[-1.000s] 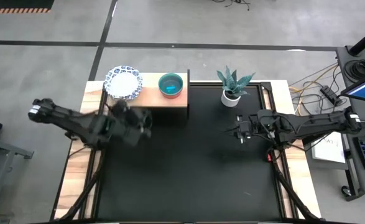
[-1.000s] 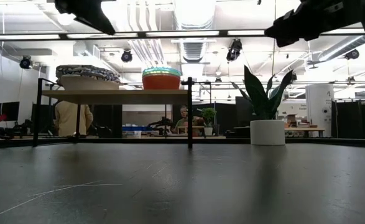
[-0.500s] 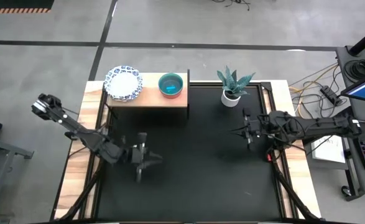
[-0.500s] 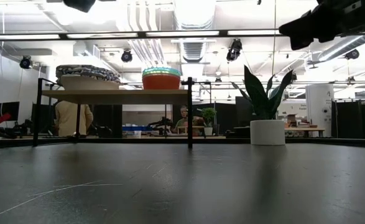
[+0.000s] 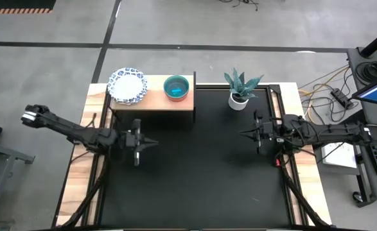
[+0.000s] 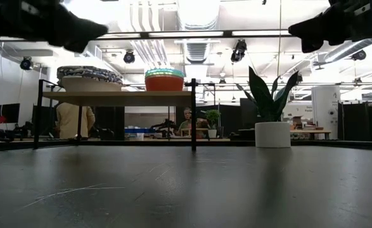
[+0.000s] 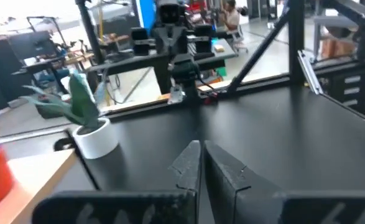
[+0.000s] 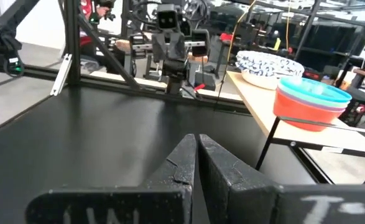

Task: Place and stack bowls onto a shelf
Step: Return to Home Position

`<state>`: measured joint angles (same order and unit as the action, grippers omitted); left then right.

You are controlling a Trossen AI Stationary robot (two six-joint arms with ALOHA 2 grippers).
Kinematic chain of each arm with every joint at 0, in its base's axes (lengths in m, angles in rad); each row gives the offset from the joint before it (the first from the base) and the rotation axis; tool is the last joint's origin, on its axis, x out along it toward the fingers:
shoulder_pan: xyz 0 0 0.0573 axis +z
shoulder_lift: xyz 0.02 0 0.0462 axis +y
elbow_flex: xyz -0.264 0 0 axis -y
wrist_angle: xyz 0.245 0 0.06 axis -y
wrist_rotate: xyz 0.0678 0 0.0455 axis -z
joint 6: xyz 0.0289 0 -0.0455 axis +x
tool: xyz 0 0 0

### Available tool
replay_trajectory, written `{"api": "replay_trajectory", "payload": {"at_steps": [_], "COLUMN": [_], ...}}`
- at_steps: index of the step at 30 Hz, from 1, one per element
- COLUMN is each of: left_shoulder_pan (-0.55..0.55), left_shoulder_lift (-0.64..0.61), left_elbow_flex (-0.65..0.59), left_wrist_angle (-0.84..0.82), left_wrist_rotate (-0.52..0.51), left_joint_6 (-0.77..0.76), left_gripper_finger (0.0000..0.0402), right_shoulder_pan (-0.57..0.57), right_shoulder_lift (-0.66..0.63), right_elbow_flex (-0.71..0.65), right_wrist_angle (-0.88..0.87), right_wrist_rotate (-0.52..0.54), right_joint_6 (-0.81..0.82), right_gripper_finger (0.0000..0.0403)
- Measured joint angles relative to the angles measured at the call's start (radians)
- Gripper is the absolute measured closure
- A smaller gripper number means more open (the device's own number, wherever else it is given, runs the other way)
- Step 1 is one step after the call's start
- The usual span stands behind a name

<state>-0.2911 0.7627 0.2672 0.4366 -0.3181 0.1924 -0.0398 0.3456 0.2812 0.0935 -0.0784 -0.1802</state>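
On the light-wood shelf [image 5: 156, 101] stands a stack of white bowls with blue-patterned rims [image 5: 127, 85] on its left part. A stack of small bowls, teal on top [image 5: 176, 87], stands on its right part; the low view shows the stack [image 6: 164, 80] red at the bottom. My left gripper [image 5: 151, 142] is shut and empty above the black mat, near of the shelf. My right gripper [image 5: 244, 133] is shut and empty at the mat's right side, near of the plant. Both show shut in their wrist views [image 7: 201, 152] [image 8: 196, 146].
A small white pot with a green spiky plant [image 5: 239, 90] stands right of the shelf. The large black mat [image 5: 201, 186] covers the table. People show in the room behind, in the low view [image 6: 71, 120].
My left gripper has drawn away from the shelf toward the table's near edge, then settled over the mat's left part, pointing right. My right gripper has drawn back a little toward the table's right edge. The bowls have stayed in place.
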Motion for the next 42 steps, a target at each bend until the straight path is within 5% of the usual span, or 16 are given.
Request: {"api": "replay_trajectory", "payload": {"at_steps": [10, 24, 42], "left_shoulder_pan": [0.010, 0.010, 0.012], "left_shoulder_lift": [-0.385, -0.749, -0.763], "left_elbow_flex": [-0.159, -0.168, -0.218], "left_wrist_angle": [-0.125, -0.475, -0.456], "left_wrist_rotate": [0.005, -0.014, -0.004], "left_joint_6": [-0.010, -0.046, -0.167], "left_gripper_finger": [0.0401, 0.0402, 0.0402], "right_shoulder_pan": [-0.002, -0.003, -0.003], "right_shoulder_lift": [-0.069, -0.196, -0.336], "right_elbow_flex": [-0.022, -0.030, -0.166], "right_wrist_angle": [-0.014, -0.092, -0.103], "right_wrist_rotate": [-0.008, -0.008, -0.009], "right_joint_6": [0.000, 0.024, 0.076], "right_gripper_finger": [0.0394, 0.0394, 0.0394]}}
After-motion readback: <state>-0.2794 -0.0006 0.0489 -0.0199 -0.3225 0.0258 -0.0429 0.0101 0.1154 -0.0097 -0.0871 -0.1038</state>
